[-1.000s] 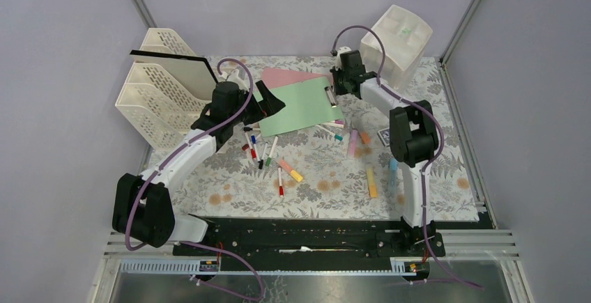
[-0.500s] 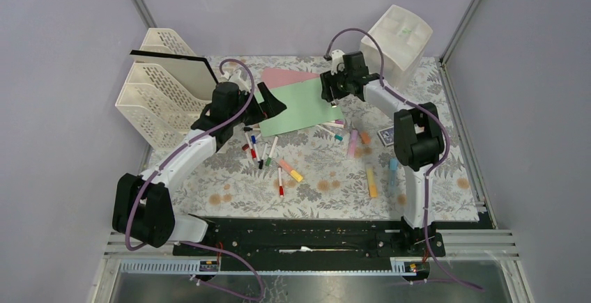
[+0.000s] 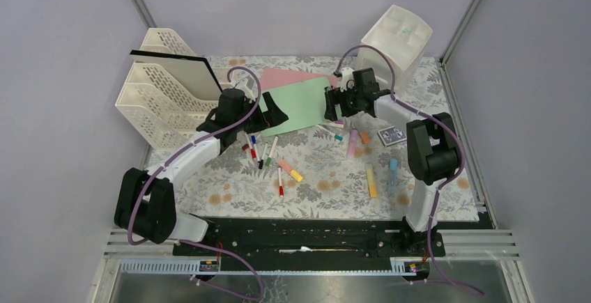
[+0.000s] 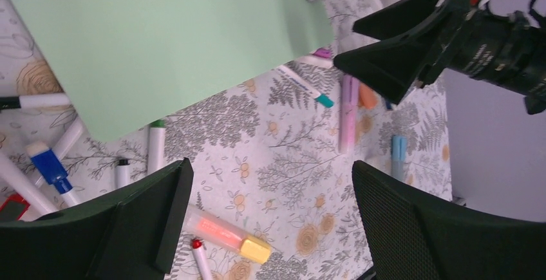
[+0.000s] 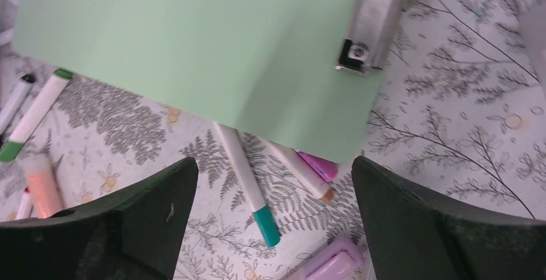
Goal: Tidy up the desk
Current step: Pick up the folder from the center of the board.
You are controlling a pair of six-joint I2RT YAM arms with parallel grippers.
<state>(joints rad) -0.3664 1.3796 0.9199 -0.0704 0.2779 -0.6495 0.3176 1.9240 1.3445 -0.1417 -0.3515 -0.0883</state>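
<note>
Moved since earlier frame: right end effector has shifted lower in frame and opened; now wide, empty, beside the pale green flat clipboard. Opposite edge: left end effector, wide, empty, probably awaiting handover. Clipboard rests atop loose markers. Fern-printed cloth tabletop fills frame centre; lilac walls surround.

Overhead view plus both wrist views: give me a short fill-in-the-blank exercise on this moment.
1. The clipboard lying on the desk is ___ in colour.
2. A ___ sheet shows from beneath its far edge.
3. The left gripper and the right gripper both hover over the clipboard's edge with jaws ___.
4. In the overhead view the file rack stands on the ___ side of the desk.

Missing words: green; pink; open; left
</note>
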